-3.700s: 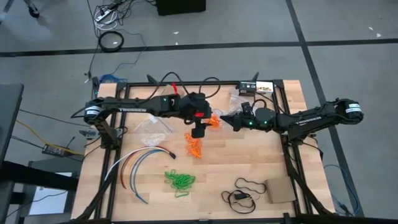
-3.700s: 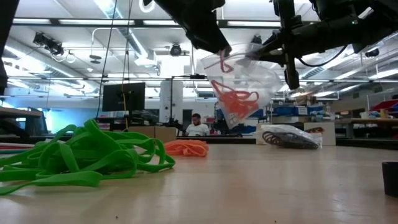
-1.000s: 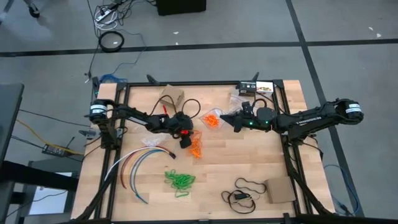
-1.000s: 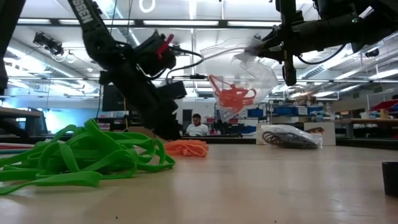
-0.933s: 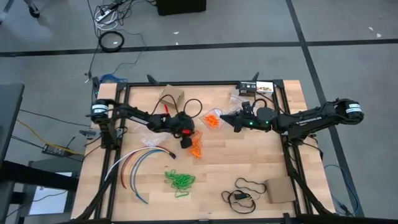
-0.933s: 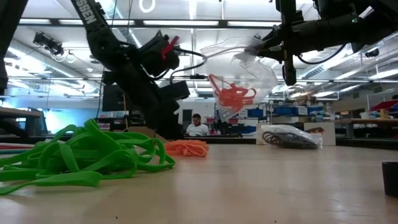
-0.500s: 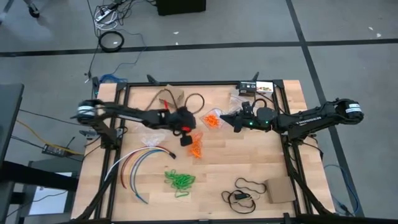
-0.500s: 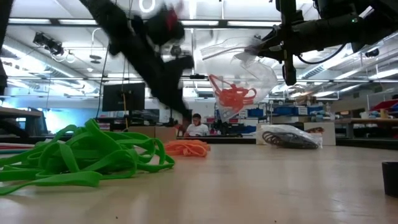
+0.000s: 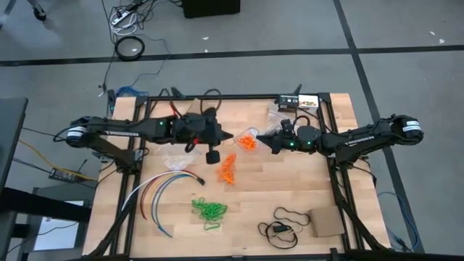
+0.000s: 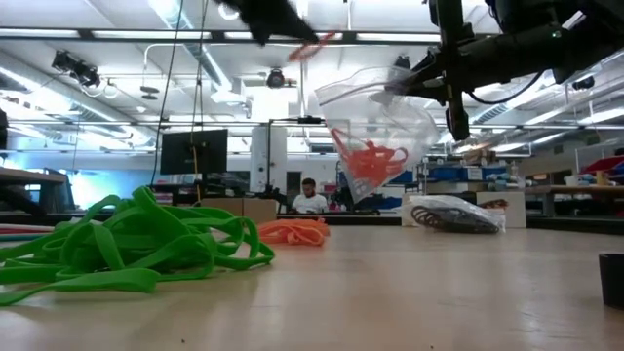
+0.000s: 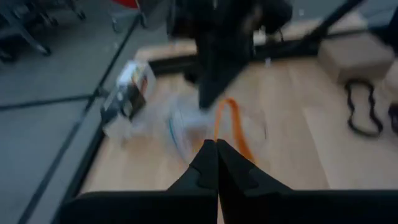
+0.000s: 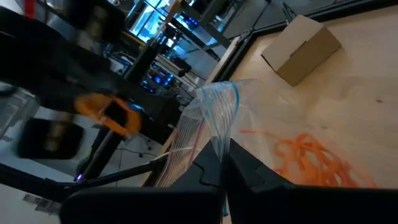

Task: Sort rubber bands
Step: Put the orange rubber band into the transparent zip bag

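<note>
A: Left side first. Green rubber bands (image 9: 209, 210) in a heap near the front edge, loose on the table (image 9: 290, 188). Left gripper (image 11: 216, 147) is up off the wood, fingers pinched together on one orange band (image 11: 227, 127), which hangs from the tips toward the clear bag (image 10: 382, 132).

B: Middle?

A: Orange heap (image 9: 228, 169) on the boards, unsorted, just beside the raised left arm. Past it, the right gripper (image 12: 221, 163) is clamped on the bag's rim and holds it in the air with the mouth toward the left arm.

B: Anything in the bag?

A: Orange bands (image 10: 370, 156) only, a small tangle sagging at the bottom. No green that I can make out. A second clear bag (image 9: 176, 148) lies flat at the left by the arm; contents not discernible. Dark bands (image 9: 284, 224) lie near the front right, on the wood, next to a cardboard box (image 9: 327, 222) (can't see inside it).

B: Risks?

A: My guess: the band is held by one thin end, so a swing could flick it past the mouth onto the table. The rim is pinched at one spot only, so the opening may sag shut. If the left fingers nudge the film, the bag could slip from the right grip and spill.
</note>
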Tool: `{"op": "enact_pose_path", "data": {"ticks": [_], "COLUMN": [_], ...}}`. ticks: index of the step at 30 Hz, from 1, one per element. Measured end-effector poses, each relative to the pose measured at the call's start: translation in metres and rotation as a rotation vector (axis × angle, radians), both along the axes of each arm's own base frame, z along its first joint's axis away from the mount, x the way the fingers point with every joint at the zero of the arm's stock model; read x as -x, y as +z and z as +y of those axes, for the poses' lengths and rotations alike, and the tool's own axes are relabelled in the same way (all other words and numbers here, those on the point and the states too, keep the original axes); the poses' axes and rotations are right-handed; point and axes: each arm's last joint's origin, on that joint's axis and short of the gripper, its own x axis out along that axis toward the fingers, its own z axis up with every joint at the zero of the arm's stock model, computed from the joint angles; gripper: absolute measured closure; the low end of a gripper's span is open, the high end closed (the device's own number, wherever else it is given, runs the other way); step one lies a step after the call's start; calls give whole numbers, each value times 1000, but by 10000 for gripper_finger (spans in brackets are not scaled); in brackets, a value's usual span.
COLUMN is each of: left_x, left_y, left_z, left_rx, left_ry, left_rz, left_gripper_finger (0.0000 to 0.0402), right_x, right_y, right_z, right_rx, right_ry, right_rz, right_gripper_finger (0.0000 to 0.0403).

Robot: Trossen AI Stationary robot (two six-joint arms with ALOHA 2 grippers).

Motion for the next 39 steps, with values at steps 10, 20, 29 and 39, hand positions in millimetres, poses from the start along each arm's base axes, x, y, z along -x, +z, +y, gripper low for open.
{"op": "enact_pose_path", "data": {"ticks": [10,20,29,39], "left_x": [-50,-65,-64,-52], "left_y": [-13,-49,-45,-5], "left_z": [1,5,-4,-5], "left_rx": [-44,-136,-180,-142], "left_ry": [-37,42,1,91], "left_rz": [-79,100,97,222], "left_gripper_finger": [401,394,278,180], "right_x": [0,0,0,0], "right_y": [1,3,3,4], "right_z": [0,0,0,0], "right_rx": [-2,7,17,17], "right_ry": [0,1,-3,-3], "right_rz": [-13,-27,-30,-37], "right_gripper_finger": [401,402,401,399]}}
